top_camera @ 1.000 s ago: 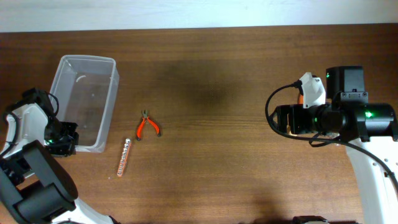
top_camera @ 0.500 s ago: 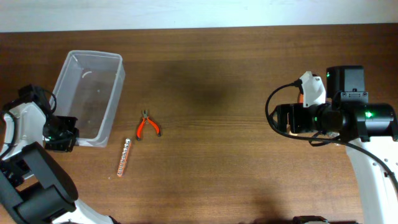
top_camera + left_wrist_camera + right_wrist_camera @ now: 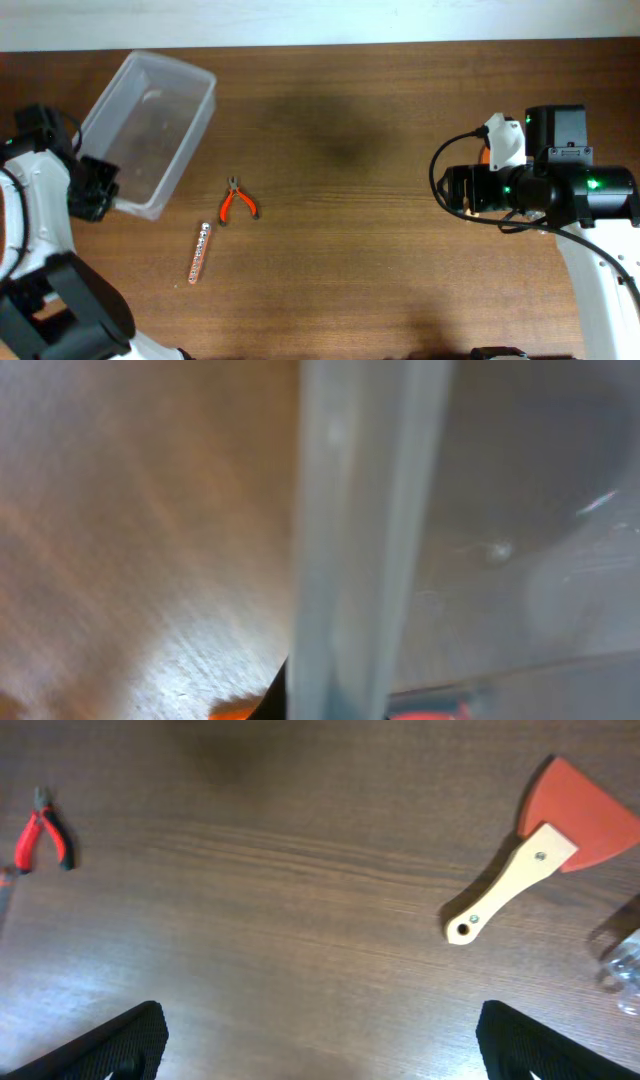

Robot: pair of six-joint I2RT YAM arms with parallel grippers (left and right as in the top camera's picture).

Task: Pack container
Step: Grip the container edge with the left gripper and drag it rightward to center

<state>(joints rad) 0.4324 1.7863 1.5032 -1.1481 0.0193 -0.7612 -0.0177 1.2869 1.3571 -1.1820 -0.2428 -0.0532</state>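
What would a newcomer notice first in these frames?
First, the clear rectangular plastic container at the table's far left, skewed and held at one corner by the left gripper. Next, the small orange-handled pliers lying on the dark wooden table just right of it. The right wrist view shows the right gripper open and empty, with a red scraper with a pale wooden handle on the table ahead of it.

- Overhead light was soft and even, with one dim, blurry-edged shadow patch on the table [image 3: 335, 140].
- The left wrist view was badly blurred: the container [image 3: 360, 540] wall loomed out of focus (right against the lens), with pale glare on the wood beside it.
- The right wrist view was sharp, with a faint sheen on the wood just ahead of the right gripper [image 3: 320, 1045].
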